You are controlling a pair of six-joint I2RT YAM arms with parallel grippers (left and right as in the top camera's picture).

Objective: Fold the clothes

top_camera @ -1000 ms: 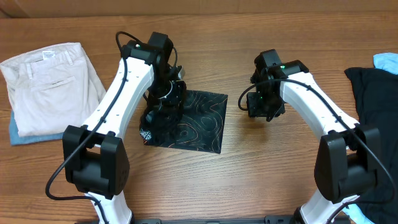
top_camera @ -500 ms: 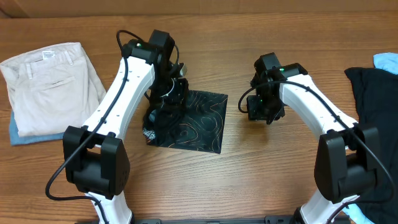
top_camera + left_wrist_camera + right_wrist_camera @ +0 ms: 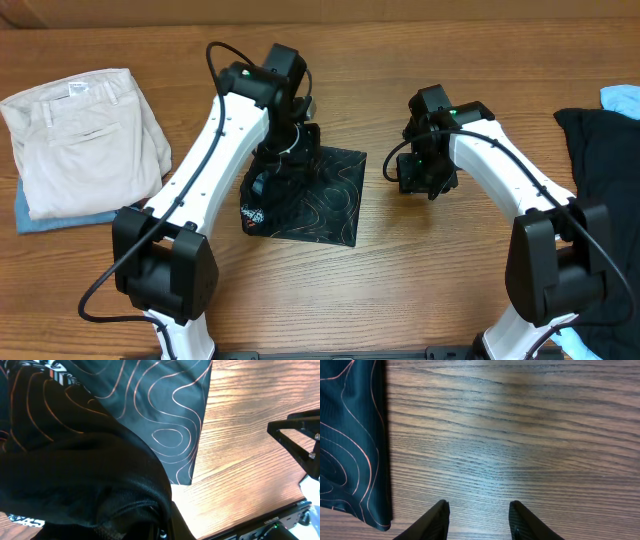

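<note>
Sports top (image 3: pixel 325 195) at the centre of the tabletop (image 3: pixel 450 290) looks half folded: left end effector (image 3: pixel 280 170) clamped shut on its bunched layer, right end effector (image 3: pixel 420 178) part-open and empty; black garment (image 3: pixel 600 180) at the right edge waits

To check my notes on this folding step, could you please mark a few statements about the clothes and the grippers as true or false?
1. The left gripper is shut on a bunched part of the patterned top. True.
2. The right gripper grips the top's right edge. False: it is open and empty over the bare table, beside that edge.
3. The beige trousers lie folded on a blue cloth. True.
4. The patterned top lies on the beige trousers. False: it lies on the table between the arms, apart from them.
5. Another black garment lies at the table's right edge. True.
</note>
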